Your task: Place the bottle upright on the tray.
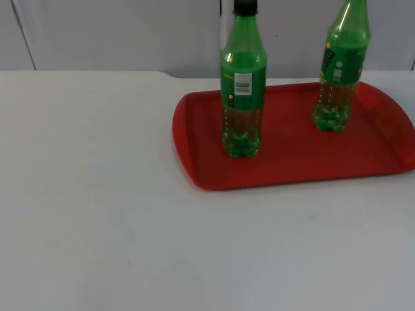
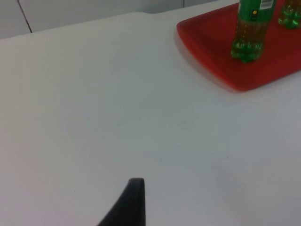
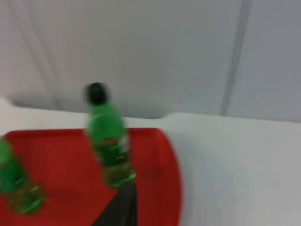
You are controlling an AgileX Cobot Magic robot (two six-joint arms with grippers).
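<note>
A red tray [image 1: 376,165] lies at the back right of the white table. Two green plastic bottles stand upright on it. The black-capped bottle [image 1: 243,84] is near the tray's left end, and the second bottle [image 1: 340,71] stands further right. In the left wrist view, the capped bottle [image 2: 249,33] and the tray [image 2: 211,52] lie well beyond my left gripper [image 2: 129,205], which hangs over bare table. My right gripper [image 3: 120,207] faces the tray [image 3: 155,160], clear of the capped bottle [image 3: 107,139] and the other bottle [image 3: 14,181]. Nothing is held by either gripper.
A grey partition wall [image 1: 117,32] closes off the back of the table. Bare white table top [image 1: 97,214] spreads to the left and front of the tray.
</note>
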